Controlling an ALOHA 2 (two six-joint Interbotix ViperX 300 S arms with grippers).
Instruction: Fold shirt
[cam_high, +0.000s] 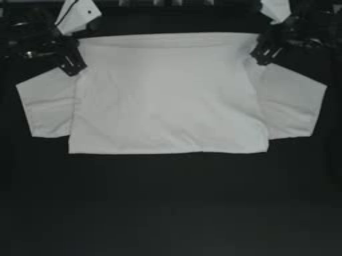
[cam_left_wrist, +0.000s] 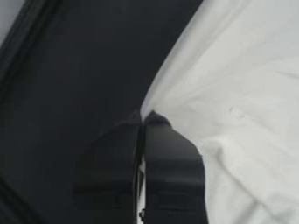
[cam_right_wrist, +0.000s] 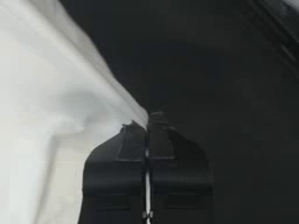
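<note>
Both tools pinch shirt edges.

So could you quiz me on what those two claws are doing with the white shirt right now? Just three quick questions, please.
1. True or false: both sleeves of the shirt lie spread out to the sides.
2. The left gripper is: A) parked off the cloth, B) pinching the shirt's edge just above the sleeve, C) over the bottom hem.
3. The right gripper is shut on the ____.

Key: 1 true. 2 B. 3 shirt; its wrist view shows the jaws closed on the cloth edge.
</note>
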